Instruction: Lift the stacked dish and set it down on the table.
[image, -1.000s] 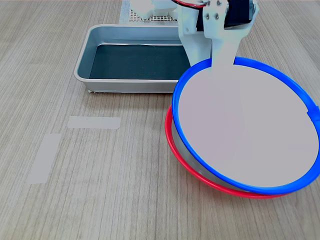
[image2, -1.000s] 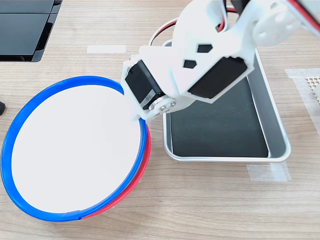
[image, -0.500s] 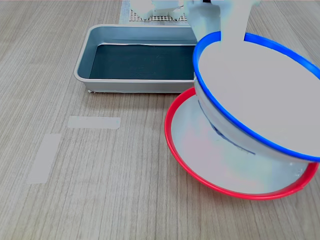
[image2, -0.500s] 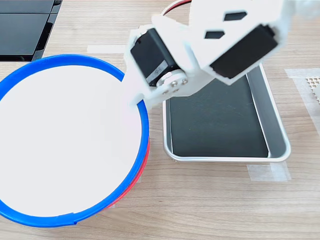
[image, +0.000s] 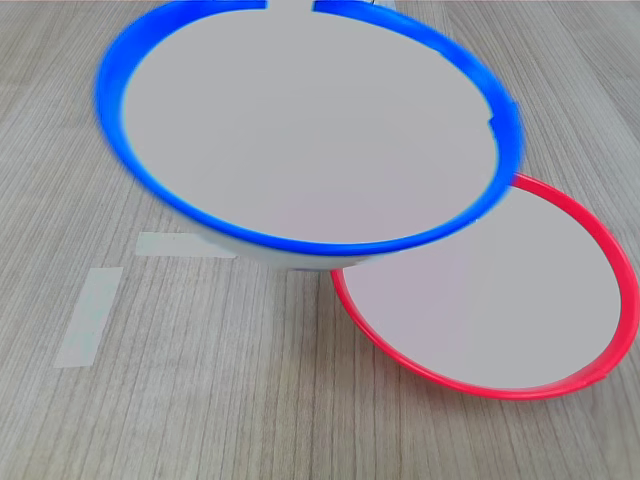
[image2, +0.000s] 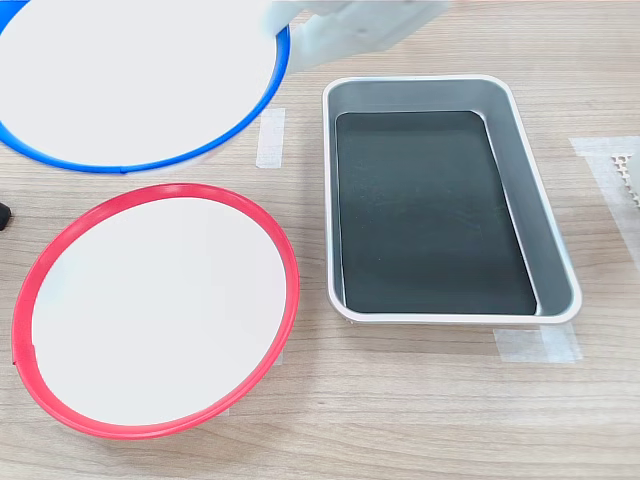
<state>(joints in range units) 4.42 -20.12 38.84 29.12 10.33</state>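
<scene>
In the first exterior view we see the blue plate (image: 310, 125) raised above the table (image: 200, 400) — overlapping the red plate (image: 500, 300).

In the second exterior view the blurred gripper (image2: 345, 25) meets its rim near the tray (image2: 555, 250) — grip unclear.

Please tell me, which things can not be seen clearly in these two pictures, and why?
- Gripper: blurred at the second exterior view's top edge; jaws unreadable.
- Metal tray: hidden behind the blue-rimmed plate in the first exterior view.
- Blue-rimmed plate: cut off by the top edge in both exterior views.
- Red-rimmed plate: partly covered in the first exterior view.
</scene>
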